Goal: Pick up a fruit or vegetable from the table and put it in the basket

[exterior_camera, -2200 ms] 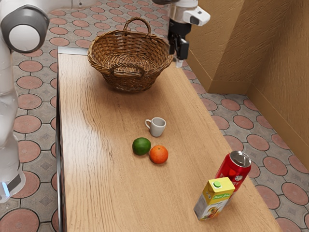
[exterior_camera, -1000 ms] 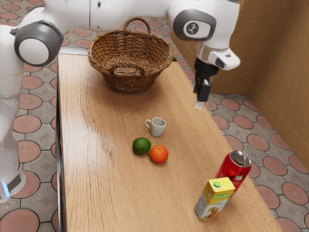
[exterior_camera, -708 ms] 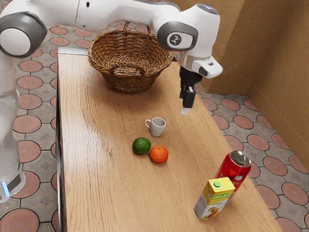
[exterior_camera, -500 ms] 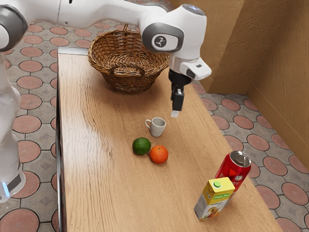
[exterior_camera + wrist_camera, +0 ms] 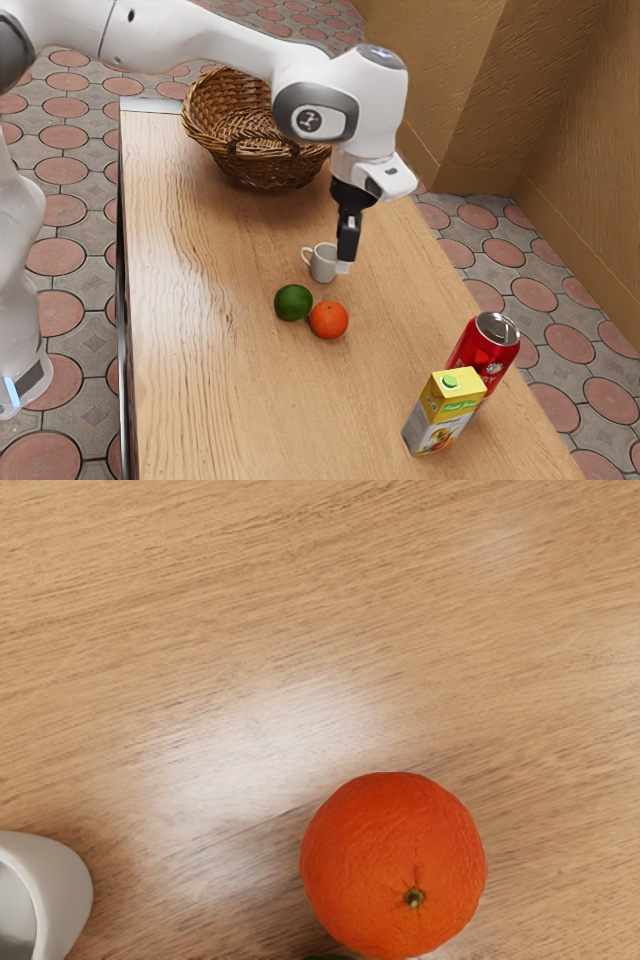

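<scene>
1. Gripper [image 5: 344, 266]: one, black, above the table [image 5: 200, 330] near the mug [image 5: 321, 264]; spread cannot be told, no fruit seen in its hold.
2. Orange [image 5: 329, 320]: on the table, beside the lime [image 5: 293, 303]; likely pick. Presumably light, firm, slightly yielding, apt to roll. Best taken low around its widest part, on two sides clear of the lime, with moderate pressure.
3. Basket [image 5: 212, 130]: wicker, destination, orange outside it.
</scene>
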You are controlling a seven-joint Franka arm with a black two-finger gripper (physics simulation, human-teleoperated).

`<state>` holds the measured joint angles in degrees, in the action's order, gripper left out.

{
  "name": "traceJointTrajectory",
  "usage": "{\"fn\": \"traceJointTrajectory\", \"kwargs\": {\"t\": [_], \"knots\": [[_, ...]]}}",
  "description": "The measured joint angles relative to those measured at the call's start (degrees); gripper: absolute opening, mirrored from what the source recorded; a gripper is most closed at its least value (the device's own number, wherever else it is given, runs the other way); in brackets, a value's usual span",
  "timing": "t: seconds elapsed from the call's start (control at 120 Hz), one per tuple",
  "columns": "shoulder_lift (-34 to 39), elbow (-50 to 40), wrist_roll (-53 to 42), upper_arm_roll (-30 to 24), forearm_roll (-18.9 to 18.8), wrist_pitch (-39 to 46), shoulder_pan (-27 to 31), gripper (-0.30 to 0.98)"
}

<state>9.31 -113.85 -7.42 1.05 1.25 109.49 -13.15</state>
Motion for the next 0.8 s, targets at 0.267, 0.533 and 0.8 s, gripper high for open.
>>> {"fn": "traceJointTrajectory", "kwargs": {"t": [0.267,0.533,0.8], "knots": [[-0.3,-3.3,0.0,0.0,0.2,3.5,-1.2,0.69],[-1.9,-5.0,0.1,0.0,0.8,6.7,-2.3,0.69],[-1.7,-7.9,0.1,0.0,1.2,9.2,-3.3,0.69]]}}
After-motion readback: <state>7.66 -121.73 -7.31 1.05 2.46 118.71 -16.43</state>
